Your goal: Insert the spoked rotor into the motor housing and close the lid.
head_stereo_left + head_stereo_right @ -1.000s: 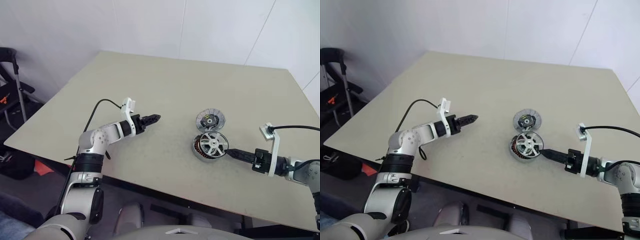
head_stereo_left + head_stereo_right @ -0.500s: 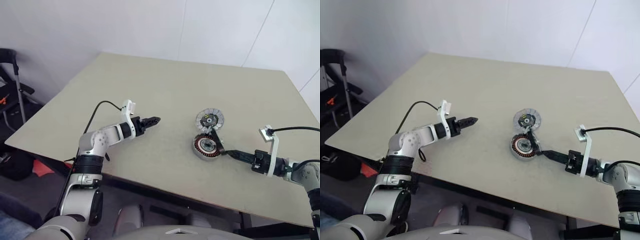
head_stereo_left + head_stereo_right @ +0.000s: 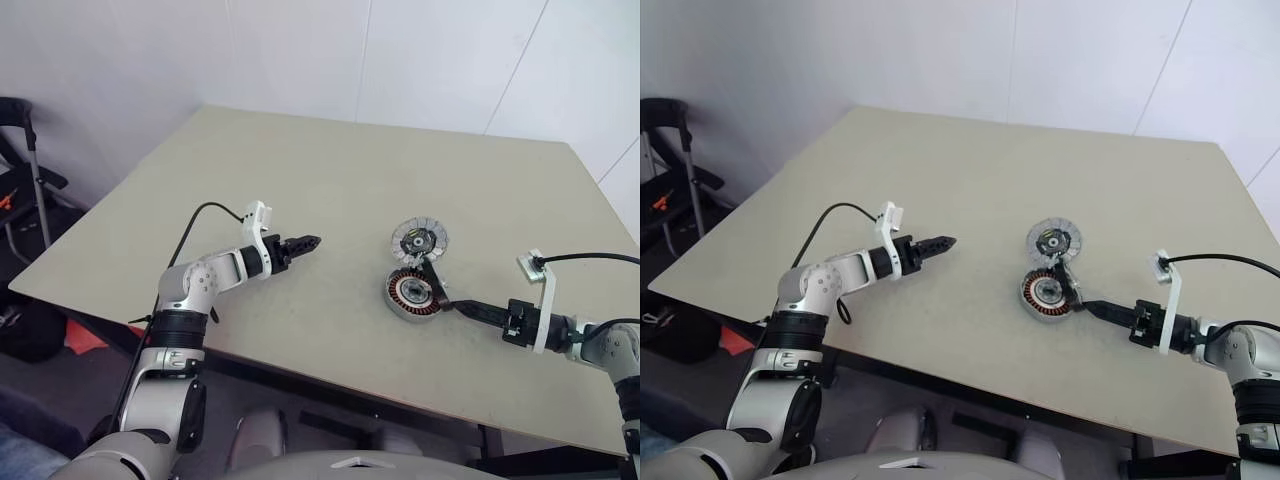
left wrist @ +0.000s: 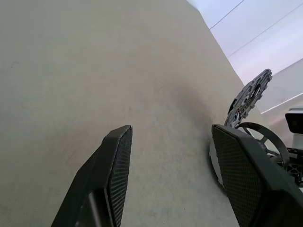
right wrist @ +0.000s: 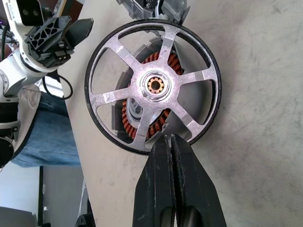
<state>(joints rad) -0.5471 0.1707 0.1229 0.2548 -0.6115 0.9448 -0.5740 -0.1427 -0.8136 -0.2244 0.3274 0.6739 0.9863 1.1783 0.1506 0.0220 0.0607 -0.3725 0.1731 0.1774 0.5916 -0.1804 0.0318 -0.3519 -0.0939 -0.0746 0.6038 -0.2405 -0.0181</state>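
The spoked rotor (image 5: 154, 85) stands tipped up on its edge over the motor housing (image 3: 406, 295), whose copper windings show through the spokes. My right gripper (image 5: 169, 138) is shut on the rotor's rim at its near side; in the left eye view that gripper (image 3: 452, 302) sits just right of the housing. The ribbed lid (image 3: 420, 240) stands swung back behind the housing, dark centre facing up. Well to the left of the housing, my left gripper (image 3: 314, 239) hovers low over the table, open and holding nothing, its fingers (image 4: 118, 156) pointing toward the lid (image 4: 251, 97).
The beige table (image 3: 300, 170) has its front edge close below both arms. A black chair stands on the floor beyond the table's left corner. White walls rise behind the far edge.
The rotor was face up but off-centre over the housing a second ago. Now it is tipped up on edge, with my right gripper shut on its rim. The left arm has stayed put.
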